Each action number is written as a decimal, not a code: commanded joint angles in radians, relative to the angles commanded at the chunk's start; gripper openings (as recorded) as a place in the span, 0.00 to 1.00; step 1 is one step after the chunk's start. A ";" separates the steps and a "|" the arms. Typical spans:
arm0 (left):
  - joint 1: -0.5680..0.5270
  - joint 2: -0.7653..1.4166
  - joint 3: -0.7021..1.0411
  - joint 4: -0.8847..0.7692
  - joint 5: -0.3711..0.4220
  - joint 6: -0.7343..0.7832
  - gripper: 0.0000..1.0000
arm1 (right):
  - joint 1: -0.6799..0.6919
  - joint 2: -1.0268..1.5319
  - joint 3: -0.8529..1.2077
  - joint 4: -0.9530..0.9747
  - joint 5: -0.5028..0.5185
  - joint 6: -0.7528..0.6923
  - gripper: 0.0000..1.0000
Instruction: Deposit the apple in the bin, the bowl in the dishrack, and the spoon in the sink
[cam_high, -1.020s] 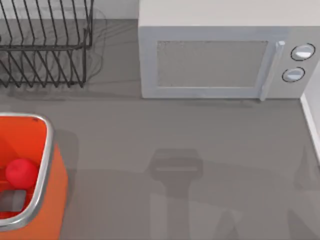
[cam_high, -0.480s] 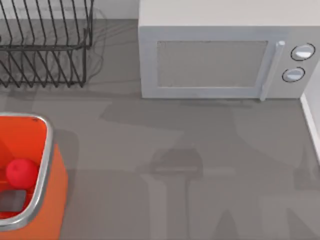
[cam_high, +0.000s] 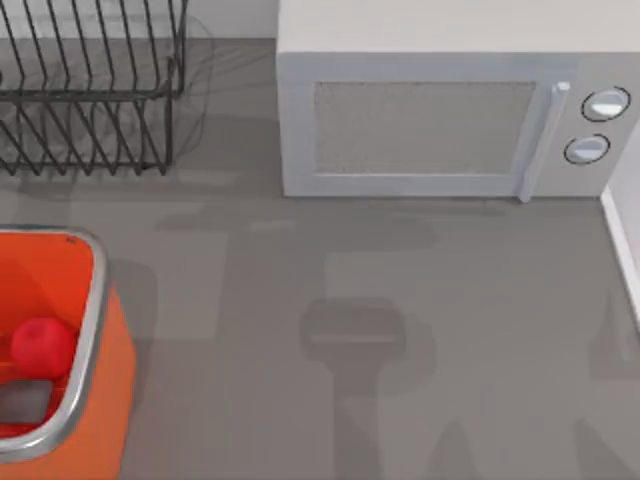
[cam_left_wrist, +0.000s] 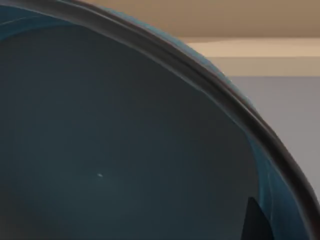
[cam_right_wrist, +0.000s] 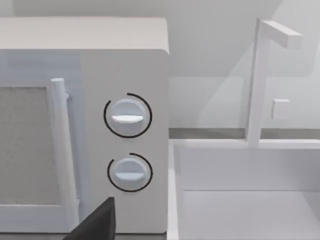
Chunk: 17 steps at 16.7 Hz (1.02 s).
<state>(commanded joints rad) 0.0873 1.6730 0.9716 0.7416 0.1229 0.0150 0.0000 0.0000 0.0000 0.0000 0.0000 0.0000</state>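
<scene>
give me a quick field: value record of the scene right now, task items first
apple: inside the bin
bin: orange, silver rim, at the table's left edge
bowl: very close to the left wrist camera, blue-grey inside facing it
dishrack: back left, nothing in it
microwave: back centre-right, door closed
sink: white basin beside the microwave
faucet: white, behind the sink

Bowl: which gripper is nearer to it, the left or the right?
Left. The left gripper is right beside the bowl; the right gripper faces the microwave and the sink instead.
</scene>
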 joint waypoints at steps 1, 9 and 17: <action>-0.008 0.034 -0.017 0.038 -0.006 0.000 0.00 | 0.000 0.000 0.000 0.000 0.000 0.000 1.00; -0.021 0.082 -0.048 0.089 -0.017 0.001 0.08 | 0.000 0.000 0.000 0.000 0.000 0.000 1.00; -0.021 0.082 -0.048 0.089 -0.017 0.001 0.68 | 0.000 0.000 0.000 0.000 0.000 0.000 1.00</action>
<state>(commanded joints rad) 0.0667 1.7555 0.9237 0.8304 0.1056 0.0157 0.0000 0.0000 0.0000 0.0000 0.0000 0.0000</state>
